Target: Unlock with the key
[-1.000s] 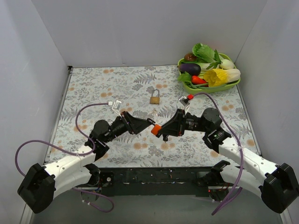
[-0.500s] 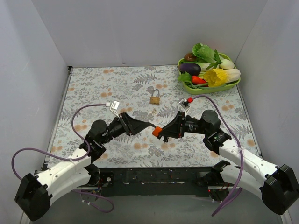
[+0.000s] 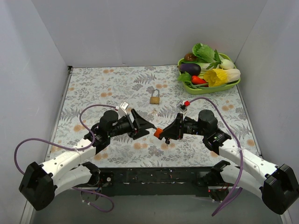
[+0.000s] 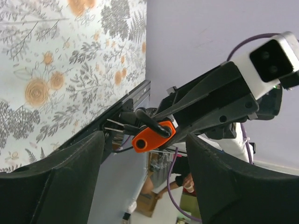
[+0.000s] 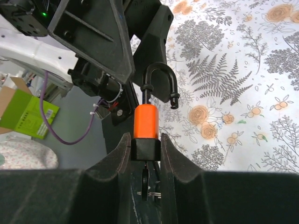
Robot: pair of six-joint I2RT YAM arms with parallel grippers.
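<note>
Clamping orange cylindrical padlock, black U-shaped shackle, right pincer

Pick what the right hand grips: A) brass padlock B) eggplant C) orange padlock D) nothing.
C: the orange padlock sits clamped between the fingers of the right hand, while the brass padlock lies on the table.
</note>
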